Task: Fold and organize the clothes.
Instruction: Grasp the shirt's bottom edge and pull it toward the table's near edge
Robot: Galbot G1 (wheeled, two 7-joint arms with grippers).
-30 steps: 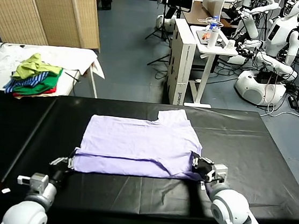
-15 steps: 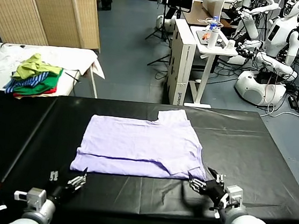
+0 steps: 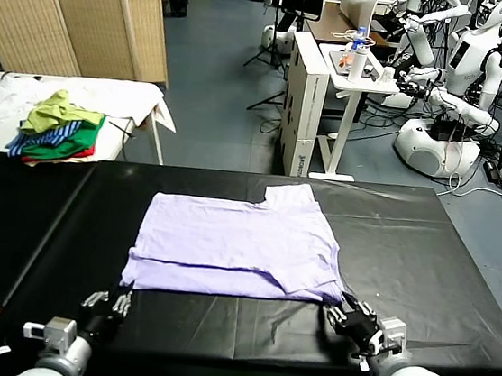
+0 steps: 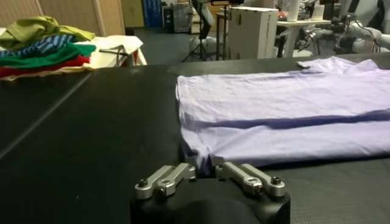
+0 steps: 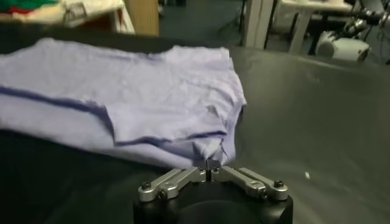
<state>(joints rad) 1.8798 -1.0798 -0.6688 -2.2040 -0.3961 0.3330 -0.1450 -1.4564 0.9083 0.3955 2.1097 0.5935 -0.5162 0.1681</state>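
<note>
the lavender t-shirt [image 3: 235, 245] is thin, matt cloth, lightly creased. the black tabletop [image 3: 425, 253] has a smooth, faintly glossy covering. each hand, left [image 4: 206, 173] and right [image 5: 210, 171], has bare grey metal fingers.

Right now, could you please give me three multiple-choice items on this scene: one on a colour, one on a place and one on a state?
1. What colour is the spread T-shirt? A lavender; B red; C yellow.
2. Where does the colourful garment pile lie? A on the black table; B on the white table to the robot's left; C on the T-shirt.
3. How do the right gripper jaws stand? A wide open above the table; B partly open at the T-shirt's near right corner; C closed on nothing.

Answers: 1 A, the cloth is pale purple all over. 2 B, the pile sits on the white table beyond the black one. 3 B, the right wrist view shows the tips still apart at puckered cloth, while the left gripper sits at the near left corner.
</note>
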